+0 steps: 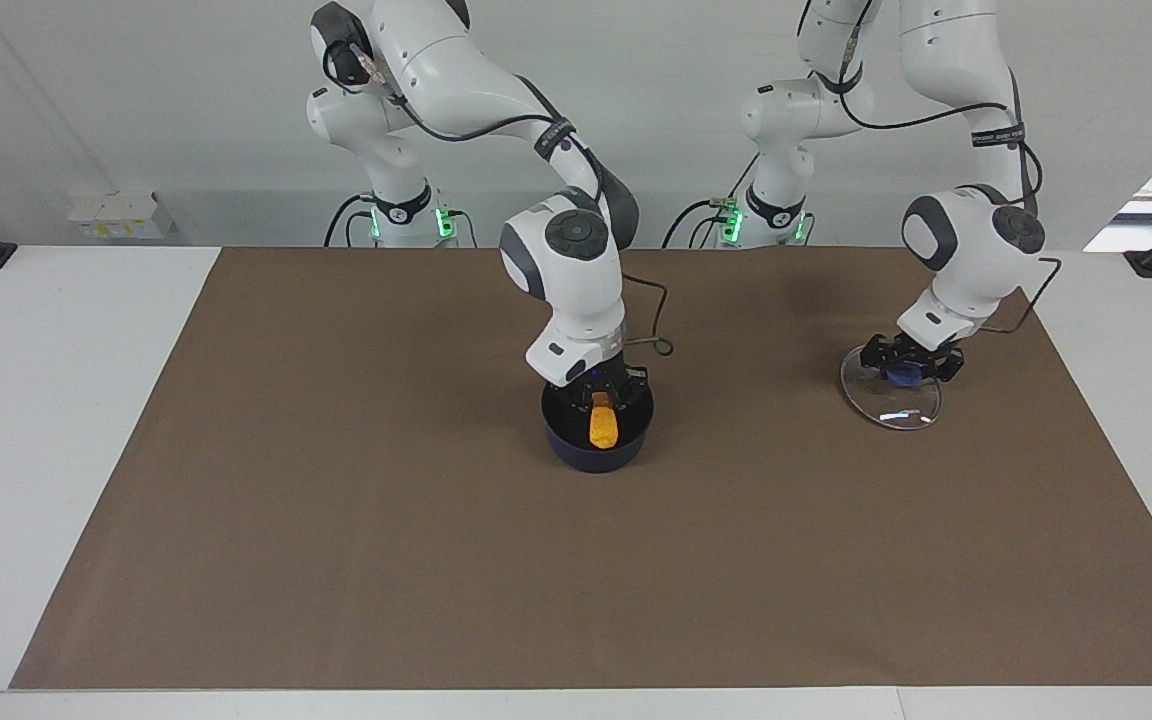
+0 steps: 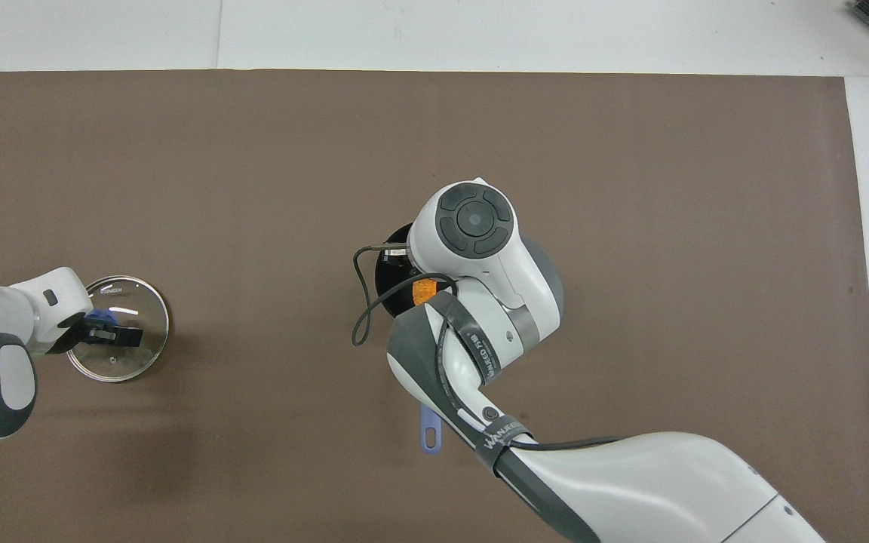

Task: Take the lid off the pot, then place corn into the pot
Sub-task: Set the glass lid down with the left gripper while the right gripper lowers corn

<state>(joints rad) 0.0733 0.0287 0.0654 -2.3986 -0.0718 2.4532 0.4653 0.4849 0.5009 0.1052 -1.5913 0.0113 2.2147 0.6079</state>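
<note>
The dark blue pot (image 1: 596,455) stands mid-mat, its handle (image 2: 429,434) pointing toward the robots. My right gripper (image 1: 603,400) hangs just over the pot's mouth, shut on the orange corn (image 1: 603,427). The cob stands upright with its lower end down inside the pot (image 2: 393,271); whether it touches the bottom I cannot tell. In the overhead view the right wrist hides that gripper and only a bit of corn (image 2: 424,291) shows. Toward the left arm's end, the glass lid (image 1: 896,410) lies low on the mat. My left gripper (image 1: 908,362) is at its blue knob (image 1: 903,376). From above, the lid (image 2: 121,366) and left gripper (image 2: 114,335) show too.
A brown mat (image 1: 336,550) covers most of the white table (image 1: 36,450). A black cable loop (image 2: 363,317) from the right wrist hangs beside the pot. A small white box (image 1: 116,215) sits by the wall at the right arm's end.
</note>
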